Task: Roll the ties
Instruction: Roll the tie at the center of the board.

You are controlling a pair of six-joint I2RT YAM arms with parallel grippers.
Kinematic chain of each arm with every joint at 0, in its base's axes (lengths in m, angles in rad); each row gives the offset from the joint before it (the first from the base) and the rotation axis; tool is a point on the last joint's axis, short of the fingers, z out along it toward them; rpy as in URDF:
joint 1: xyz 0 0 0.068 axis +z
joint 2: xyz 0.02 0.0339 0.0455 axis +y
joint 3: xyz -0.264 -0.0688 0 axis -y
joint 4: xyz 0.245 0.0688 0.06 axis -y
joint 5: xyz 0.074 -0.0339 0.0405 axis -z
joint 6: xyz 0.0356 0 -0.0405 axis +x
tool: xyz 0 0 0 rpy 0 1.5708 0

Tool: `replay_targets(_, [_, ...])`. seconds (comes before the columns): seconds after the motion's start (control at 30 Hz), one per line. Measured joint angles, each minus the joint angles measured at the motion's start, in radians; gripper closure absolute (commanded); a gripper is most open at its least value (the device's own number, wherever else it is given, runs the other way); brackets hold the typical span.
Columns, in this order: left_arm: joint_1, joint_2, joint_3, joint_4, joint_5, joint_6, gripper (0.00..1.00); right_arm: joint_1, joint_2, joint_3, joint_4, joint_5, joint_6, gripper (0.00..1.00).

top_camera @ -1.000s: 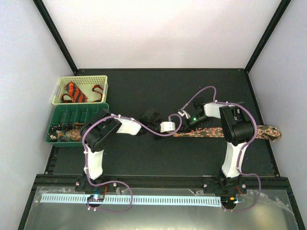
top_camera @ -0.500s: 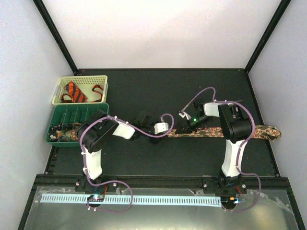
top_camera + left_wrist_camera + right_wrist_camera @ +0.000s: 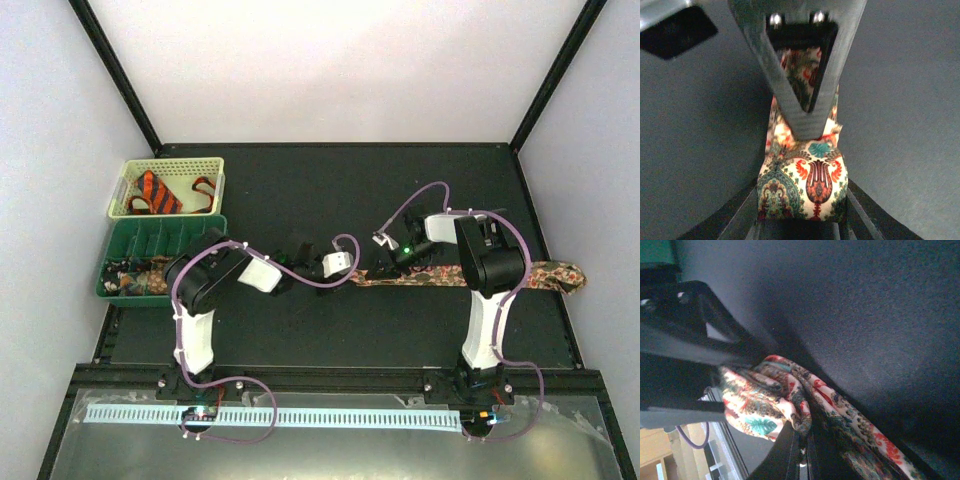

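Note:
The brown-green-red speckled tie (image 3: 520,275) lies as a long strip across the right of the black table, its wide end at the right edge. Its left end is bunched into a small fold (image 3: 805,180) where both grippers meet. My left gripper (image 3: 362,272) is shut on that fold, which fills the space between its jaws in the left wrist view (image 3: 802,200). My right gripper (image 3: 383,266) pinches the same bunched end (image 3: 760,410) from the other side, shut on it (image 3: 805,440). The orange tie with black stripes (image 3: 158,192) lies in the yellow basket (image 3: 215,170).
A green divided tray (image 3: 190,235) stands in front of the yellow basket at the table's left, with rolled patterned ties in its near compartments. Purple cables loop over both arms. Black frame posts stand at the back corners.
My left arm has drawn back a little to the left with the tie's folded end. The right arm has barely moved.

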Motion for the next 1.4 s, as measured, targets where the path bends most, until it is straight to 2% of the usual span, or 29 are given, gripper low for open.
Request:
replay_targets(0.2, [-0.037, -0.034, 0.028, -0.001, 0.005, -0.039, 0.60, -0.002, 0.005, 0.000, 0.000, -0.010, -0.002, 0.98])
replay_targets(0.37, [-0.067, 0.021, 0.103, -0.011, -0.004, -0.064, 0.60, -0.002, 0.005, 0.000, 0.000, -0.010, -0.002, 0.98])
replay_targets(0.83, [-0.066, 0.063, 0.123, -0.044, -0.042, -0.018, 0.62, -0.004, 0.004, -0.006, 0.008, -0.018, -0.005, 0.91])
replay_targets(1.1, [-0.067, 0.057, 0.171, -0.165, -0.064, 0.022, 0.67, -0.006, -0.016, -0.015, 0.019, -0.019, -0.013, 0.79])
replay_targets(1.4, [-0.074, 0.048, 0.196, -0.237, -0.105, 0.048, 0.67, -0.036, -0.092, -0.031, -0.041, 0.017, -0.041, 0.60])
